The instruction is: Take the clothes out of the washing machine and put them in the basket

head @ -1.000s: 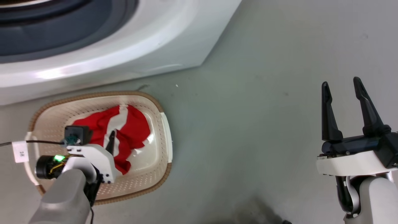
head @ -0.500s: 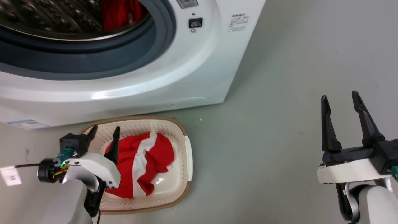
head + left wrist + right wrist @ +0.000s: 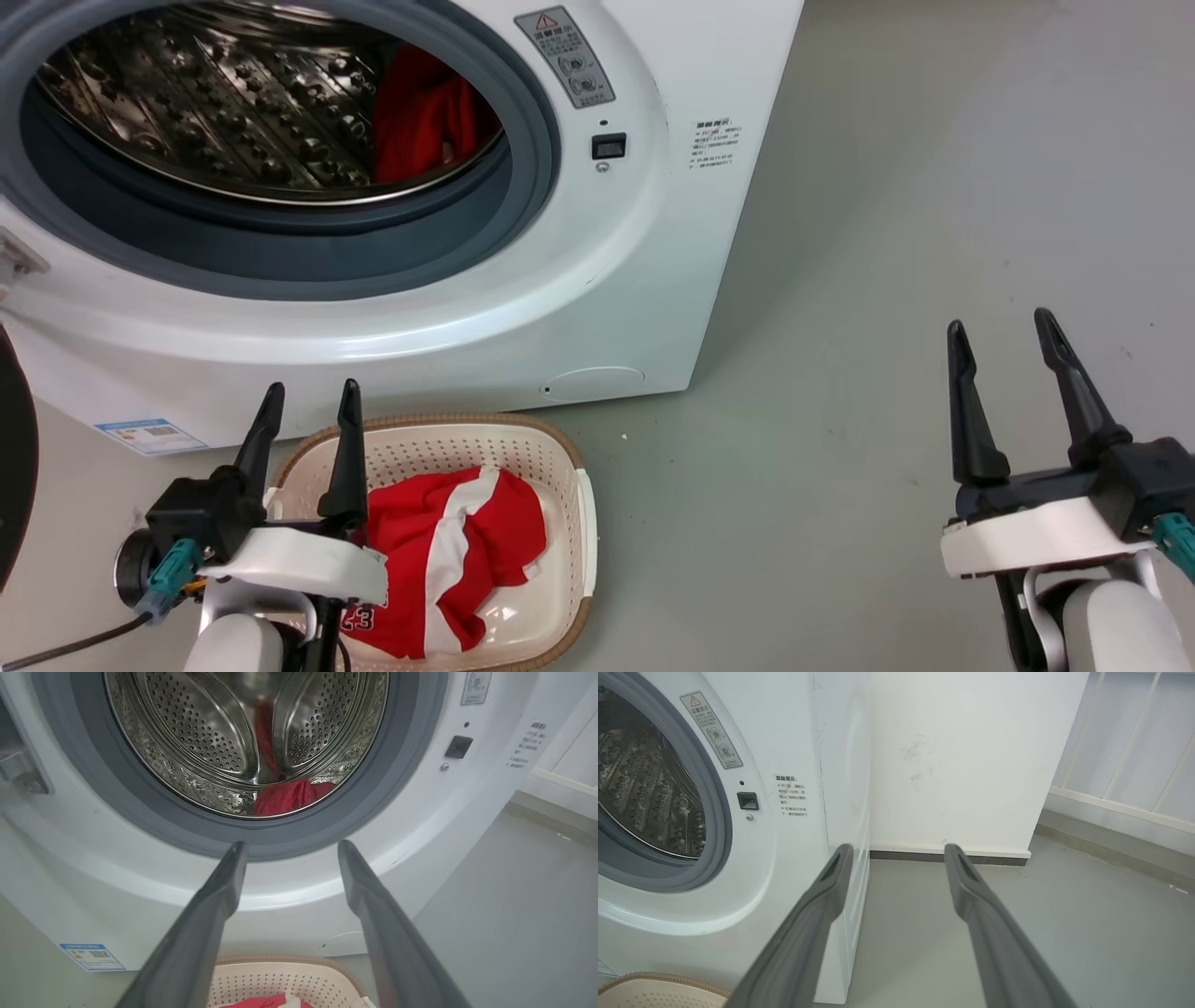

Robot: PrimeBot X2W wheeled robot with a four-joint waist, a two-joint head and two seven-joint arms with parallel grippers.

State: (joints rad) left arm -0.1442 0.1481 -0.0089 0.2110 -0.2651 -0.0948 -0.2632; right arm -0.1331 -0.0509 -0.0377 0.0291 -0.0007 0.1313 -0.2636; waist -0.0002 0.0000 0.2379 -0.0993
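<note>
The white washing machine (image 3: 644, 243) stands with its round grey-gasketed porthole uncovered, and red clothes (image 3: 425, 117) lie at the right inside its steel drum; the left wrist view shows the same red fabric (image 3: 289, 795) at the drum's bottom. On the floor just in front sits the cream basket (image 3: 523, 448) with a red and white garment (image 3: 448, 551) in it. My left gripper (image 3: 311, 399) is open and empty above the basket's left end, fingers pointing at the machine. My right gripper (image 3: 999, 327) hovers open and empty over bare floor to the right.
The black-rimmed door (image 3: 14, 467) shows at the far left edge. Grey floor (image 3: 887, 233) stretches to the right of the machine. In the right wrist view a white wall (image 3: 962, 756) rises behind the machine and a railing (image 3: 1125, 742) stands to the right.
The head camera has tilted up, so the drum and the clothes inside it have come into view. My left gripper has lifted out of the basket, leaving the garment there, and points at the machine.
</note>
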